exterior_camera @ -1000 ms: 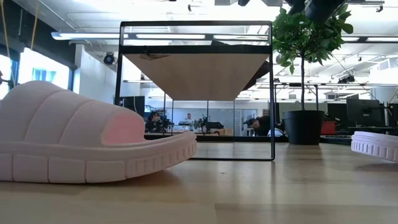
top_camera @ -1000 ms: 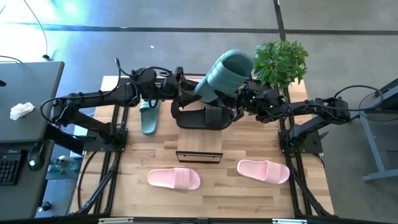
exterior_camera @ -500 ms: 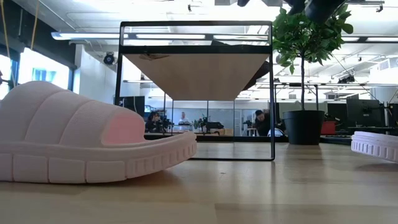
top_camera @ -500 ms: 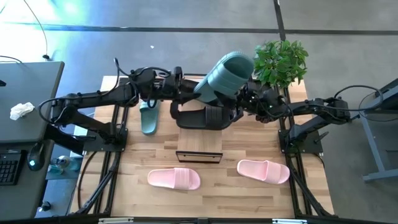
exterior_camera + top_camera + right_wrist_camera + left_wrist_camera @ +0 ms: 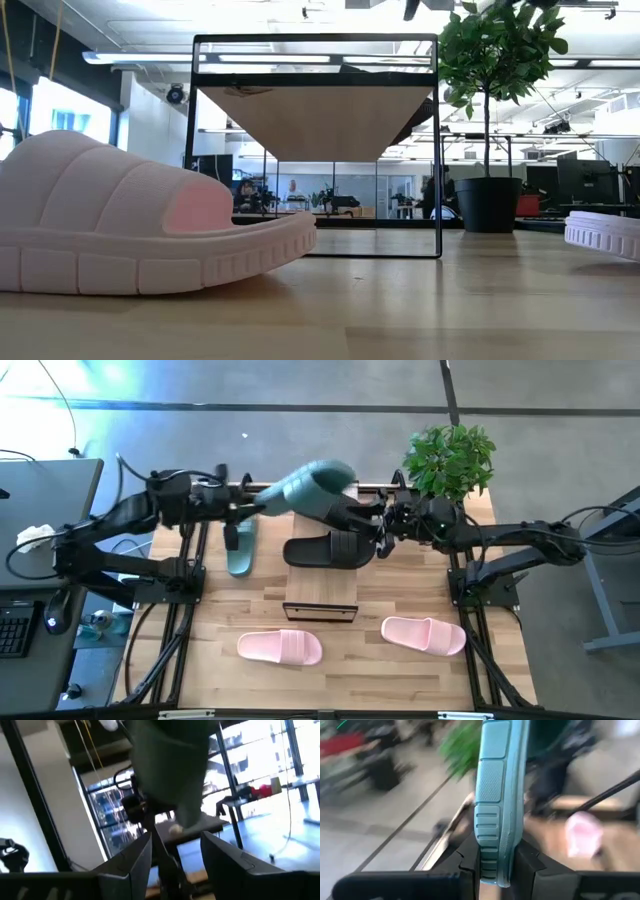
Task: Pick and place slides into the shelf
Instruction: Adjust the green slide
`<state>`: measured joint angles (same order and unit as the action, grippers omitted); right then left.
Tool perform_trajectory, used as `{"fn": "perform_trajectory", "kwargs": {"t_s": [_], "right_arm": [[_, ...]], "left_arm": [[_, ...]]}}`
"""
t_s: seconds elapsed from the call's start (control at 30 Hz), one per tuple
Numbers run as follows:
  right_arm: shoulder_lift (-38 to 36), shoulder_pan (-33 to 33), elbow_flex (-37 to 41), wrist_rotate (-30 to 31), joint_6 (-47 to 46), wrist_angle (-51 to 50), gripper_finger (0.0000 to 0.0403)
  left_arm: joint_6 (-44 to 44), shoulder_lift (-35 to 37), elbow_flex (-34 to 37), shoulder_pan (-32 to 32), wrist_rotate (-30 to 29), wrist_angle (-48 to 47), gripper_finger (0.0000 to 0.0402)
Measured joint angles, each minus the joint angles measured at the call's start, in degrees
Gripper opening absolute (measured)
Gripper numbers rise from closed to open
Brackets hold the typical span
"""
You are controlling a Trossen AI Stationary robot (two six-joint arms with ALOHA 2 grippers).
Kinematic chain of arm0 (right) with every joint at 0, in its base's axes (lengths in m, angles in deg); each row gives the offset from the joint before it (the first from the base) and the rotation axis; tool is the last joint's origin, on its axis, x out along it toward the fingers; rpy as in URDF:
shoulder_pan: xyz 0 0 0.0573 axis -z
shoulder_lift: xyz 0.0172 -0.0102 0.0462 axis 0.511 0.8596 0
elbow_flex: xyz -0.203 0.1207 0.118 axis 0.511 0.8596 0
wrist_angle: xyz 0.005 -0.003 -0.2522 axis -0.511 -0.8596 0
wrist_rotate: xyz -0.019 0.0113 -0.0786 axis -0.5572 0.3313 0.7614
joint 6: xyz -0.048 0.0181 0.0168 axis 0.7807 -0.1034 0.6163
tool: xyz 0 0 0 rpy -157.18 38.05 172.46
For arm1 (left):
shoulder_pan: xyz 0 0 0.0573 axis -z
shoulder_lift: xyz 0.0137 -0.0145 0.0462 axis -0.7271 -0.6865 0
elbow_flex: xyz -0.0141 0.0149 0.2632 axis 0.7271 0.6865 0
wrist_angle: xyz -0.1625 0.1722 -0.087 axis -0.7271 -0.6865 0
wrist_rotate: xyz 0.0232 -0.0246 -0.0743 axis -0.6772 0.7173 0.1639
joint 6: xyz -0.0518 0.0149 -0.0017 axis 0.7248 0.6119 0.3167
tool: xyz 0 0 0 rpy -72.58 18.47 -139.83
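**Ana:** Left gripper (image 5: 496,870) has its fingers pinched hard on the edge of the green slide (image 5: 308,489), sole on edge between the pads, carried high over the back of the table.

**Ben:** And the right gripper (image 5: 175,855)?

**Ana:** Fingers spread, nothing between them. It sits just beside the slide on the plant (image 5: 449,458) side, and I'd judge it has let go so the left arm carries alone.

**Ben:** Where's the shelf (image 5: 320,610)?

**Ana:** Middle of the table, plank top bare at its front edge, black slides (image 5: 328,550) already sitting on it under the two arms. The other green slide (image 5: 240,550) lies on the table by the left arm's side; two pink slides (image 5: 280,648) wait at the front, well apart from the frame.

**Ben:** Room to move?

**Ana:** Tight up there: right gripper and plant leaves close on one side. Towards the left arm it looks open. Shelf's black frame posts are the edges to mind when lowering.
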<state>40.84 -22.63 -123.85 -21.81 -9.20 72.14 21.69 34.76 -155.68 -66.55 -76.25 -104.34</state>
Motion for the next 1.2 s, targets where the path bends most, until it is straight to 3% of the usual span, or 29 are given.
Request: {"fn": "perform_trajectory", "kwargs": {"t_s": [0.3,0.53,0.87,1.07,1.2], "right_arm": [[-3.68,-0.02,0.00,-0.20,-1.08,-11.21,0.0149],[-3.76,-0.02,0.00,-1.39,-6.64,-15.56,0.0149],[-3.74,1.45,0.00,-6.88,-8.68,-22.08,0.0149],[-4.41,2.15,0.00,-10.20,-9.59,-27.59,0.0149],[-8.87,1.71,0.00,-9.80,-6.23,-34.20,0.0149]], "left_arm": [[5.77,7.79,0.00,0.07,-20.02,-14.71,0.0053],[18.22,5.71,-0.02,0.00,-30.37,-32.83,0.0053],[31.72,-5.41,-0.02,0.03,-31.68,-53.10,0.0051],[32.42,-14.62,0.00,0.05,-28.13,-55.56,0.0051],[31.65,-20.55,0.03,0.05,-27.90,-55.46,0.0051]]}}
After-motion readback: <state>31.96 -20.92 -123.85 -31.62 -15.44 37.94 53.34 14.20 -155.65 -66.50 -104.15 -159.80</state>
